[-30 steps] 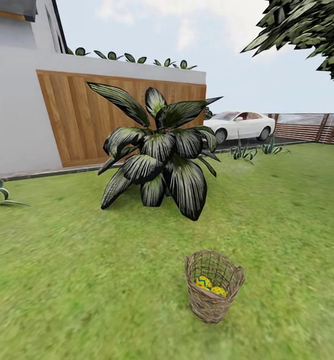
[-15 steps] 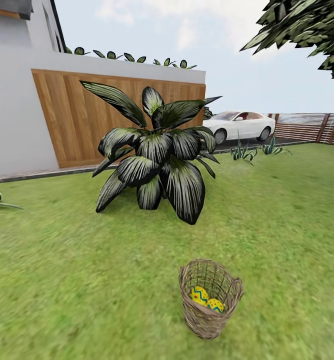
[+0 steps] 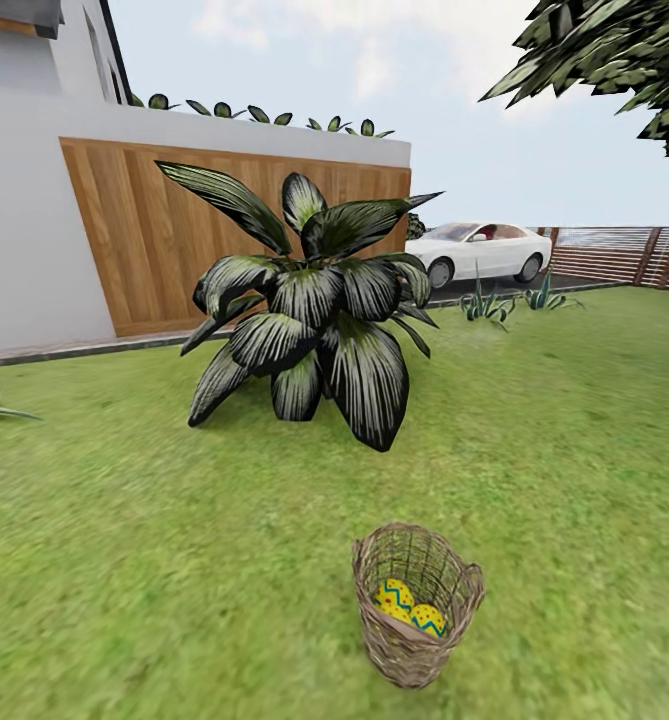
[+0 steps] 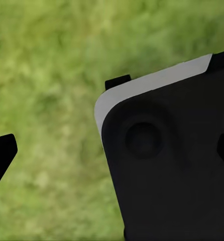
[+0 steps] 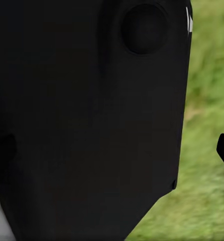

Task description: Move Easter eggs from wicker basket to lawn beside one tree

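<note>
Stretching from near to far, the lawn (image 3: 574,420) took up most of the head view, with a grey house wall (image 3: 34,220) and its wooden panel (image 3: 154,230) at the far left, a white car (image 3: 479,250) beyond, and a slatted fence (image 3: 614,252) at the far right. A broad-leaved striped plant (image 3: 309,300) stood in the middle distance. Dark foliage (image 3: 614,60) hung in at the upper right, but its trunk was cut off, so no tree could be judged as a target here.

Near the robot, slightly right of centre, the wicker basket (image 3: 414,610) sat upright on the grass. Three Easter eggs (image 3: 411,606) showed inside, close together — the third was partly hidden, likely behind the near wall or under the others. Nothing lay on the grass beside any tree, so by my judgement the task was not yet begun: all three eggs were left to lift and carry.

Both wrist views showed blurred grass behind dark robot housing; only slivers of black fingertip showed at the edges, so I could not tell whether either gripper was released or clenched.
</note>
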Controlling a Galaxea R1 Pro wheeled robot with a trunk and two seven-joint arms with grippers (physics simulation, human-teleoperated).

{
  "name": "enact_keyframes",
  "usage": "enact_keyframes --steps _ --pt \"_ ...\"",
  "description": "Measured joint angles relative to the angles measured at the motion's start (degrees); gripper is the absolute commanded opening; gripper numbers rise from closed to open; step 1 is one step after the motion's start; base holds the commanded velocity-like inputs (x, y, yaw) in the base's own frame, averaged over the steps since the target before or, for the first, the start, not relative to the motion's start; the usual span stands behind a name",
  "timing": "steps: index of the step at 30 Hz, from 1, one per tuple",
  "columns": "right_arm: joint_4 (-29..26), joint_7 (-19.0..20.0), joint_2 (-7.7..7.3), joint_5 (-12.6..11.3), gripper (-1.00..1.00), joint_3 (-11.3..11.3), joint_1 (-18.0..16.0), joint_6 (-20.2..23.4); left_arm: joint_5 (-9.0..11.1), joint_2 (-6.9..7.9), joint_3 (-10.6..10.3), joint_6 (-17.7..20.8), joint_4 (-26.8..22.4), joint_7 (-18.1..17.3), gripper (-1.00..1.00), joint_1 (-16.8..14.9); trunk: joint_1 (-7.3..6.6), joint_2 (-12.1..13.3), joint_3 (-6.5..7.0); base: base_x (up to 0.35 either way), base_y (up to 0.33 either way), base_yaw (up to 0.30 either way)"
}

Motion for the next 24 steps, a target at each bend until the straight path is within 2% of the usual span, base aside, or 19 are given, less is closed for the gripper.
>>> enact_keyframes --steps 24 --pt "-0.12 0.24 -0.01 -0.29 1.00 -0.21 0.00 0.00 0.02 0.00 0.26 0.98 0.18 -0.01 1.00 0.00 -5.05 9.21 3.41 0.001 -0.001 -0.025"
